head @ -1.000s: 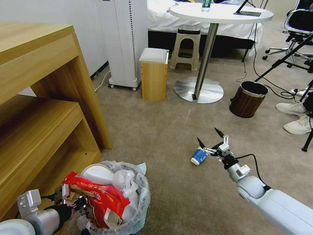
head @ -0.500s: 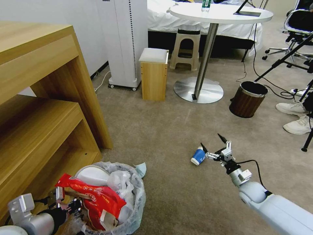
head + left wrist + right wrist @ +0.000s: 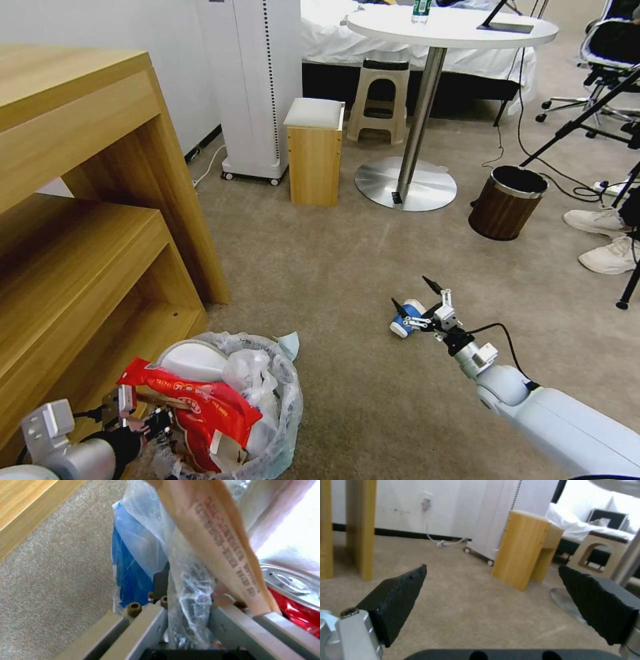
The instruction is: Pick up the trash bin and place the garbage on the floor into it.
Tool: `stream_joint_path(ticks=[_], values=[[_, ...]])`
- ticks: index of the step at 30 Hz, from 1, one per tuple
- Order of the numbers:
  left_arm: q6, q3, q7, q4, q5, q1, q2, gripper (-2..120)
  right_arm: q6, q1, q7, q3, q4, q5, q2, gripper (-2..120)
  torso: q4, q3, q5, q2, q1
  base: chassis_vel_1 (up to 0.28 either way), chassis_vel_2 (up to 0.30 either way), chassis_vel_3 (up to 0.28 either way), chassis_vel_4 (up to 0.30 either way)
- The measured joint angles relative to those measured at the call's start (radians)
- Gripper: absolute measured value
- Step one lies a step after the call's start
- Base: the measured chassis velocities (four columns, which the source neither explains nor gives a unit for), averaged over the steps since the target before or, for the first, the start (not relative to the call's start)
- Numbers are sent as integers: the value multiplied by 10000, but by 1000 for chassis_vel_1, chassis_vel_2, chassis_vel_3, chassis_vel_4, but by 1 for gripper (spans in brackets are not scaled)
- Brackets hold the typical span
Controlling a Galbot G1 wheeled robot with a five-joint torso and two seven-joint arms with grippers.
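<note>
Left gripper (image 3: 150, 421) clamped on crinkled bag-lined rim of trash bin (image 3: 280, 427), beside wooden shelf (image 3: 100, 267). Right gripper (image 3: 417, 297) spread wide over tipped blue paper cup (image 3: 402, 323) on short-pile carpet (image 3: 333, 267).

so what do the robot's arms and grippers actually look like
Both arms have smooth white rounded shells that narrow to silver-grey metal wrists. The right gripper has a silver linkage frame with two black, pointed, wedge-shaped fingers whose pads are textured; a thin black cable loops from it back to the forearm. The left gripper has grey metal bars with small bolts, a black collar and a boxy grey wrist mount.
</note>
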Motion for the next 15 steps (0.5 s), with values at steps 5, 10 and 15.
stream_joint_path(ticks=[5,10,15], values=[[-11,-41,-18,0,-18,122,-91,0,125,723,-810,-1362,-944,551,472,100,1,1,5,0,0,0,0,0,0],[-12,-172,-50,0,-10,336,-211,0,25,1003,-963,-2112,-1147,907,779,100,1,0,1,0,0,0,0,0,0],[-12,-451,-64,0,33,522,-289,0,-19,1167,-1000,-2490,-1213,962,928,100,2,0,4,0,0,0,0,0,0]])
